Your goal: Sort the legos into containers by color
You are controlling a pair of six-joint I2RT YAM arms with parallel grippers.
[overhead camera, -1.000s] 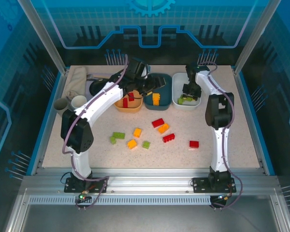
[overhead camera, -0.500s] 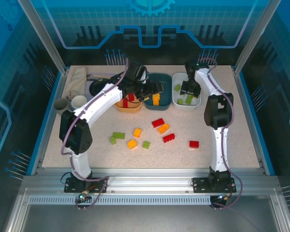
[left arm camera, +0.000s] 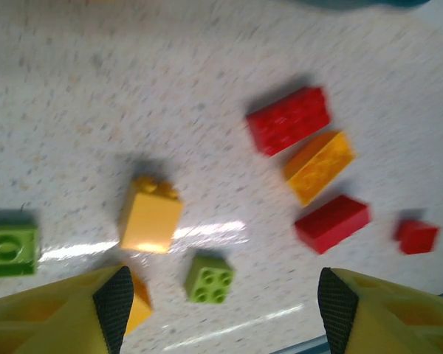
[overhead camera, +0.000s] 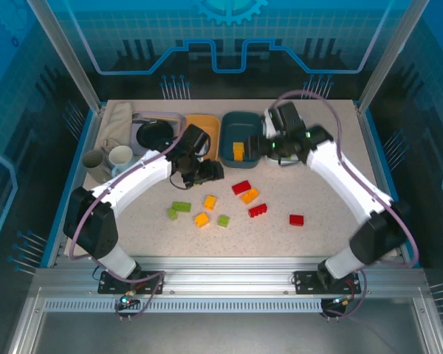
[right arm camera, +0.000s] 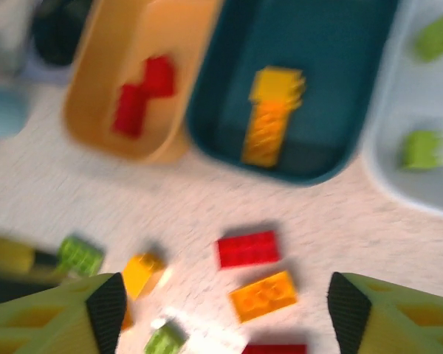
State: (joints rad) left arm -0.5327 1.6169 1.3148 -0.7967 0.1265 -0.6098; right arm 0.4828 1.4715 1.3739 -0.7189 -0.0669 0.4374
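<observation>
Though blur softens the legos (right arm camera: 248, 248), left pincer (left arm camera: 221, 306) and right pincer (right arm camera: 227, 304) gape empty.

No words, numbers or brand names can be read on anything here. The one sign is a light blue gear shape (overhead camera: 229, 9) drawn at the top of the back wall (overhead camera: 133, 37), and it has no letters on it.

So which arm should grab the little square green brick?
Left, probably. The left pincer is open, and the green brick lies just ahead of it. The right pincer is farther back, near the teal tub.
</observation>
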